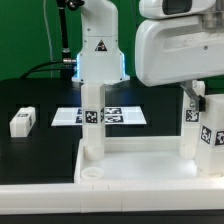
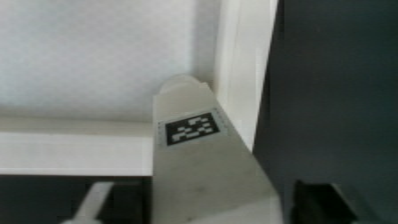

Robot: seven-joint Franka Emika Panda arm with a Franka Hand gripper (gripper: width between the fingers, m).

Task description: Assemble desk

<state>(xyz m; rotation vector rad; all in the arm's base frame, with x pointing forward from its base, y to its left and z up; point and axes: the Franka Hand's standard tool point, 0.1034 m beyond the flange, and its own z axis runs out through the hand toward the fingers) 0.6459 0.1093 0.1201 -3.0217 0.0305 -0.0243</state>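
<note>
The white desk tabletop (image 1: 140, 166) lies underside up at the front of the table, its rim raised. One square leg (image 1: 92, 122) stands upright in the socket at the exterior view's left. A second leg (image 1: 196, 128) with black-and-white tags stands in the corner at the exterior view's right, and my gripper (image 1: 197, 100) is lowered over its top. In the wrist view this tagged leg (image 2: 196, 130) rises from the tabletop's corner (image 2: 89, 60) between my fingers (image 2: 93, 205). The gripper (image 2: 210, 205) stands open, with a dark gap showing beside the leg.
A loose leg (image 1: 22, 122) lies on the black table at the exterior view's left. The marker board (image 1: 125, 117) lies flat behind the tabletop. The arm's white base (image 1: 97, 50) stands behind it, with cables trailing to the exterior view's left.
</note>
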